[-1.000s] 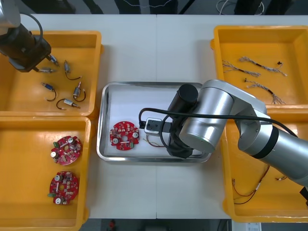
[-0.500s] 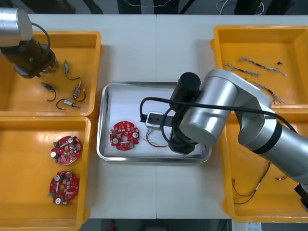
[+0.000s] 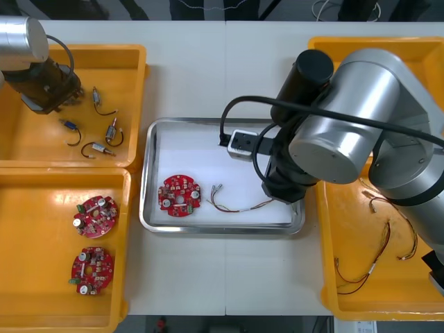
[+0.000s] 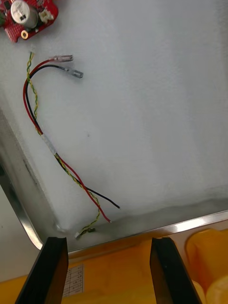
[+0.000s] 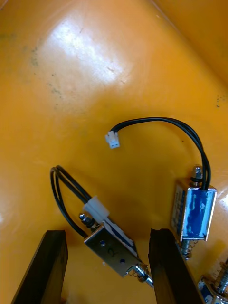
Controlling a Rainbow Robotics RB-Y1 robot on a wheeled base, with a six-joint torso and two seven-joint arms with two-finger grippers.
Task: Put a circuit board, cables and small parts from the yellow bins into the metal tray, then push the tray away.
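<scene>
Now that the red and yellow cable (image 3: 236, 203) is lying in the metal tray (image 3: 222, 227) beside the circuit board (image 3: 179, 195), right gripper (image 4: 108, 242) is pulling back wide and empty, and left gripper (image 5: 107, 232), also wide, is lining up a small metal part (image 5: 113, 250).

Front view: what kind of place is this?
Probably an electronics kitting bench: yellow bins sort round red circuit boards, small metal parts and cables, beside a metal tray holding one board and a cable. Left gripper hovers over the parts bin, right gripper at the tray's right end.
</scene>
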